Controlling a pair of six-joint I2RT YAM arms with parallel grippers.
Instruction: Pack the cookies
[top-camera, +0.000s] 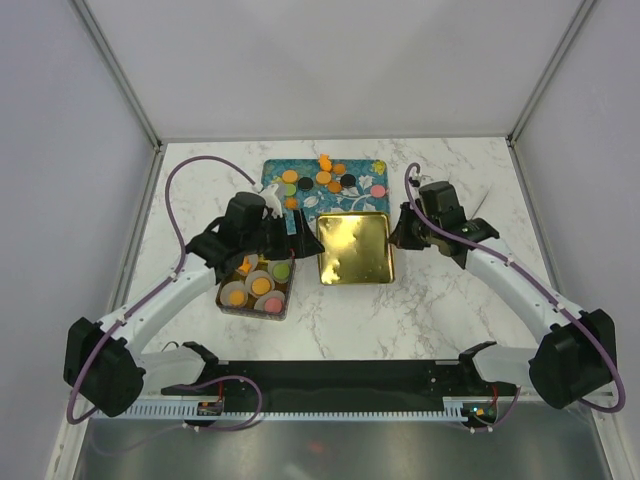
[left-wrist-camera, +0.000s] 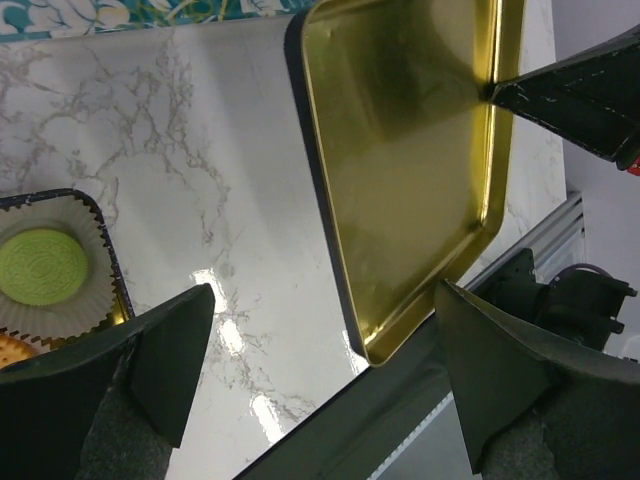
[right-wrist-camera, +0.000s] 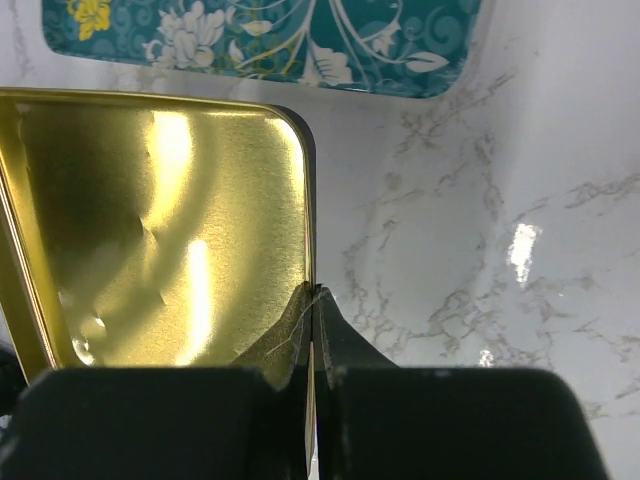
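Note:
Several cookies (top-camera: 325, 180) in orange, black, green and pink lie on the teal floral tray (top-camera: 272, 168) at the back. More cookies sit in white paper cups inside a dark tin (top-camera: 255, 290) at the left; a green cookie (left-wrist-camera: 40, 267) shows in the left wrist view. My left gripper (top-camera: 285, 235) (left-wrist-camera: 322, 290) hangs open over the marble between that tin and a gold tin lid (top-camera: 353, 250) (left-wrist-camera: 400, 150), holding nothing. My right gripper (top-camera: 398, 235) (right-wrist-camera: 313, 292) is shut on the right rim of the gold lid (right-wrist-camera: 150, 220), one finger inside and one outside.
The teal tray (right-wrist-camera: 300, 40) lies just behind the gold lid. Bare marble table (top-camera: 440, 300) spreads to the right and in front. White walls enclose the sides and back. A black rail (top-camera: 330, 375) with both arm bases runs along the near edge.

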